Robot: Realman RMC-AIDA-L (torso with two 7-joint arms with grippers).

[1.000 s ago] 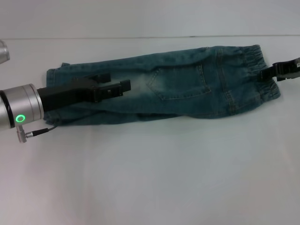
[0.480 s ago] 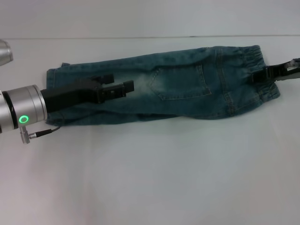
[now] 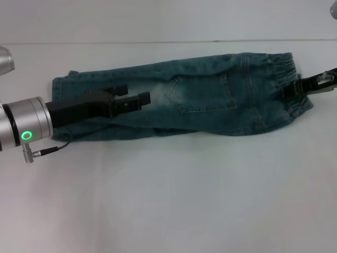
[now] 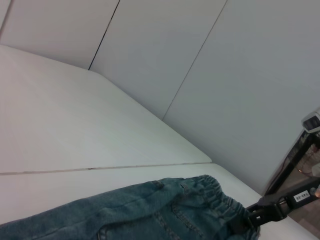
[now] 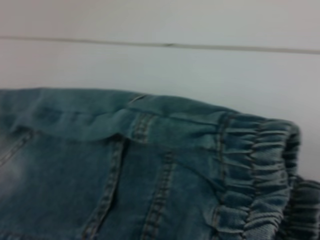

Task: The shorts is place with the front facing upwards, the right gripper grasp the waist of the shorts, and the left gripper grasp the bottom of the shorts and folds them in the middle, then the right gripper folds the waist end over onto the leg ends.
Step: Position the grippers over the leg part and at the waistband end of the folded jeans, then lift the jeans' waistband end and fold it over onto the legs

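Right gripper [image 3: 293, 90] closing on the shorts [image 3: 200, 100] at the waist [image 3: 287, 79]; left gripper [image 3: 138, 96] spread over the legs; gathers clear in both wrist views.

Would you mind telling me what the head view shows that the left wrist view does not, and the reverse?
Only the head view shows the left gripper over the leg part of the shorts, the stitched pocket in full, and the leg ends. Only the left wrist view shows the panelled wall behind the table. Both show the gathered waist, with the right gripper at it, and the white table.
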